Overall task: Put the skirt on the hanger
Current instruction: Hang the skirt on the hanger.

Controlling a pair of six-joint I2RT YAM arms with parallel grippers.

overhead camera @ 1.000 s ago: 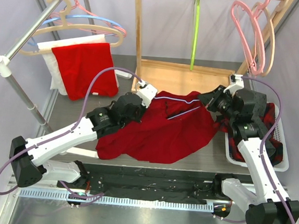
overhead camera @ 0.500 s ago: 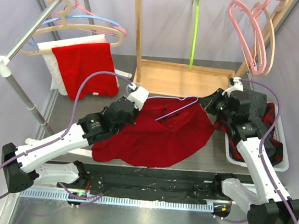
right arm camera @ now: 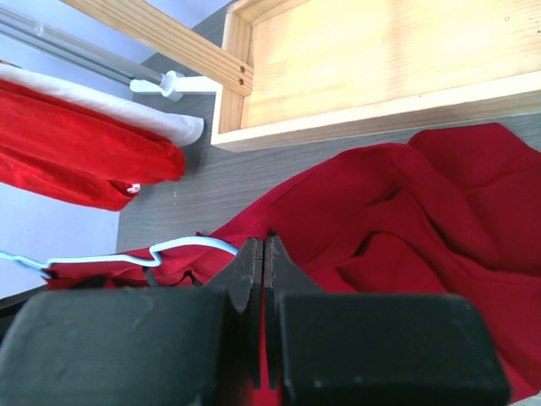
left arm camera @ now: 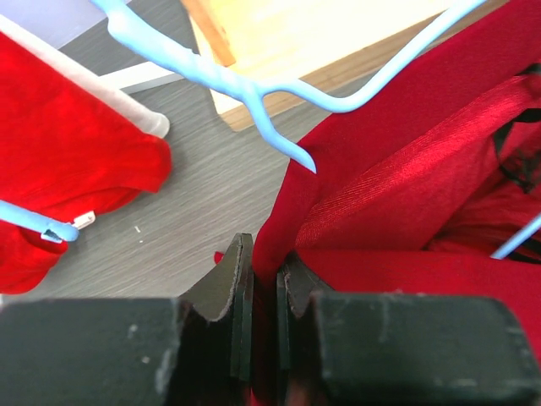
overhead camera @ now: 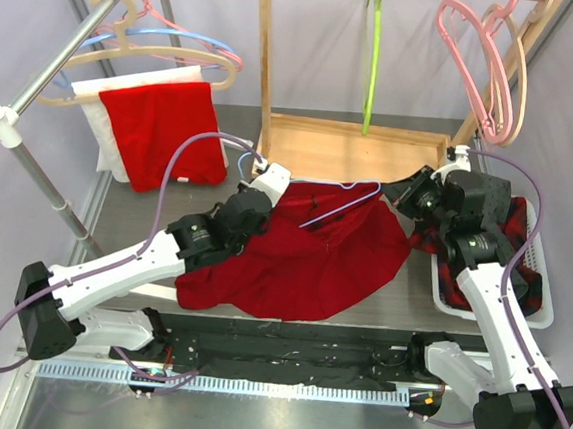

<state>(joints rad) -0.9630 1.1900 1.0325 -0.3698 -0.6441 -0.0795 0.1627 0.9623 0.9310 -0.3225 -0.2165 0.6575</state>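
Observation:
The red skirt (overhead camera: 302, 261) lies bunched on the grey table between both arms, its top edge lifted. A thin light-blue hanger (overhead camera: 337, 208) slants across the waist. My left gripper (overhead camera: 269, 183) is shut on the skirt's left waist edge; in the left wrist view red cloth (left arm camera: 397, 178) fills the narrow gap between its fingers (left arm camera: 241, 279), and the hanger (left arm camera: 254, 89) runs just above. My right gripper (overhead camera: 408, 197) is shut on the skirt's right upper edge. The right wrist view shows its fingers (right arm camera: 250, 271) pressed together over the skirt (right arm camera: 380, 220), with the hanger's end (right arm camera: 190, 244) beside them.
A wooden rack with a tray base (overhead camera: 352, 150) stands behind the skirt, carrying a green hanger (overhead camera: 373, 51) and pink hangers (overhead camera: 479, 76). On the left, a metal rail (overhead camera: 48, 73) holds hangers and a red cloth (overhead camera: 168, 129). A white basket (overhead camera: 544, 315) of dark clothes sits right.
The left gripper has drawn the skirt's waist a little left and toward the front. The hanger, which already slanted up across the cloth, now shows more. The right gripper has barely moved.

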